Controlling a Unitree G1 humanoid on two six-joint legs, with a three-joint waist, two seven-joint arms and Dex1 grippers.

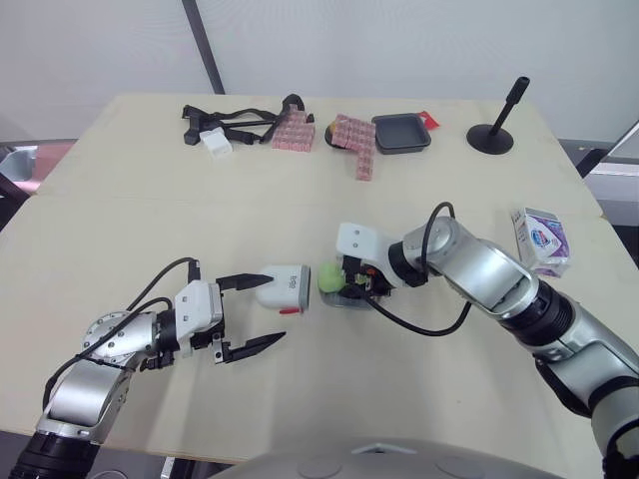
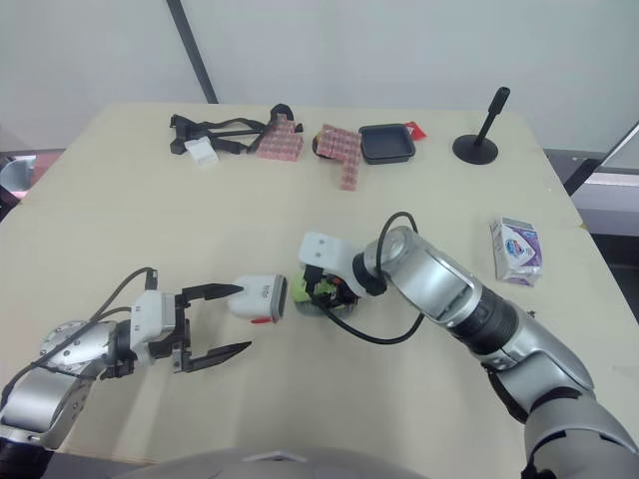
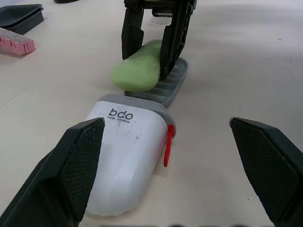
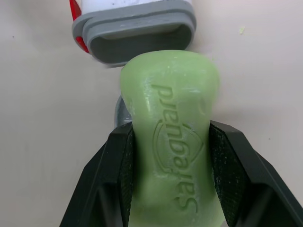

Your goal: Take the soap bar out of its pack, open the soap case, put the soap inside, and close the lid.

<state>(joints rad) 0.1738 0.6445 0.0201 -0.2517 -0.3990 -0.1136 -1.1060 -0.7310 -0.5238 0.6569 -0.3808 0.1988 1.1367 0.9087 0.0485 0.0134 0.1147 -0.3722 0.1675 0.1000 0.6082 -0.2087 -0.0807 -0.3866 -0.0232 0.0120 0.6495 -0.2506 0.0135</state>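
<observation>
Right gripper [image 4: 170, 142]: we see its two black fingers pinching the soap [image 4: 170, 90] across the narrow waist.
Left gripper [image 1: 271, 309]: spread wide and holding nothing; the white shell [image 3: 123, 156] lies between its fingers. We cannot tell whether one finger touches it.
Where the soap is: out of its pack [image 1: 540, 239], which stands well apart on the table [image 1: 150, 200]. The bar sits over the grey tray [image 3: 174, 85], its rounded end just beside the shell's open mouth.
Risk, slipping: we judge the bar waxy and smooth, so it may squirm out of a pinch at the tapered waist.
Risk, skidding: the shell is not clamped. If the soap and tray are pushed in, it may slide away across the smooth tabletop.
Risk, snagging: the bar seems to hang off one side of the tray. It could catch on the shell's grey rim.
Soap: pale green, curved and pinched in the middle, with raised lettering.
Shell: glossy hard white plastic with rounded corners, a grey collar and a red tab [image 3: 166, 146].
Tray: grey and ribbed.
</observation>
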